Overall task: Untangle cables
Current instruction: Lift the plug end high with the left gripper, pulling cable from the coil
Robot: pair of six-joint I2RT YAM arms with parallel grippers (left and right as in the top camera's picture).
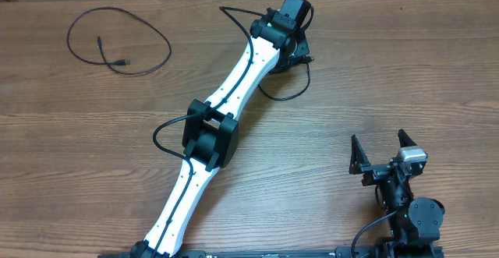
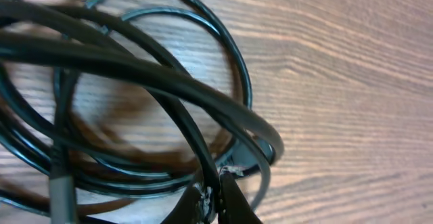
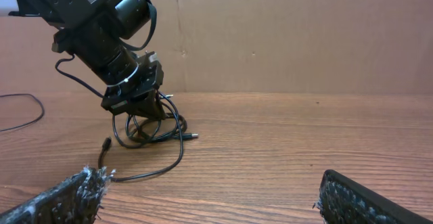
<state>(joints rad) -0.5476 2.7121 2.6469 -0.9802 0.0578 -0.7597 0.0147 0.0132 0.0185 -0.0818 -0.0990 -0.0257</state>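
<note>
Left end effector (image 2: 218,195) clamps cables (image 2: 135,72) near far table (image 1: 405,47) edge; right end effector (image 1: 379,139) gapes empty.

Left wrist view: the cable bundle (image 2: 135,68) is a close blur, cut off at the left and top edges. Only the tips of the left gripper (image 2: 216,200) show, at the bottom edge. Overhead, that gripper and most of the bundle hide beneath the left arm's wrist (image 1: 284,16) — the loose cable (image 1: 115,58) has plugs too small to identify. The right gripper (image 3: 210,197) is cropped below.
</note>
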